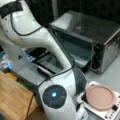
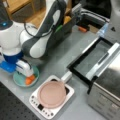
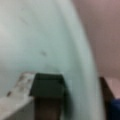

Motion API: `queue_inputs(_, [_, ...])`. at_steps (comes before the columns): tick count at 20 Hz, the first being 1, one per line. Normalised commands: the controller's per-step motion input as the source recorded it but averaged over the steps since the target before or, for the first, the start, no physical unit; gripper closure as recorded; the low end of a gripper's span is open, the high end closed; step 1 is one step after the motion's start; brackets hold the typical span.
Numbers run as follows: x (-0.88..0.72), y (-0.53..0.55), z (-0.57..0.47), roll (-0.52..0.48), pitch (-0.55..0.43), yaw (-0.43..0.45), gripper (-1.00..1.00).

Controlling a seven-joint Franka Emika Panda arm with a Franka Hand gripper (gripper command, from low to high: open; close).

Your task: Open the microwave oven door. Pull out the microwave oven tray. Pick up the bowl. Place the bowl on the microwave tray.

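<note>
While gripper (image 2: 29, 79) meets bowl (image 2: 18, 80), grey table (image 2: 60, 60)

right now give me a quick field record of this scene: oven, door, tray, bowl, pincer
oven: boxy silver metal microwave oven with three black knobs, at a front view's right
door: dark glass door swung down open
tray: thin black metal tray, pulled out over the open door
bowl: small round mint-green bowl on the grey table, not on the tray
pincer: pincer down at the bowl, fingertips at its rim; the wrist view shows a dark finger pad against the bowl's pale inside
other: flat pink round disc on a small white appliance
</note>
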Motion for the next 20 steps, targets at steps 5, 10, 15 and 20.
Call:
queue_inputs(5, [-0.16, 0.07, 0.17, 0.157, -0.062, -0.187, 1.00])
queue_inputs(10, [-0.15, 0.07, 0.23, 0.195, -0.015, -0.169, 1.00])
queue_inputs(15, [-0.13, 0.07, 0.16, 0.253, 0.010, -0.169, 1.00])
queue_inputs(20, [-0.12, 0.18, 0.24, 0.235, 0.005, -0.210, 1.00])
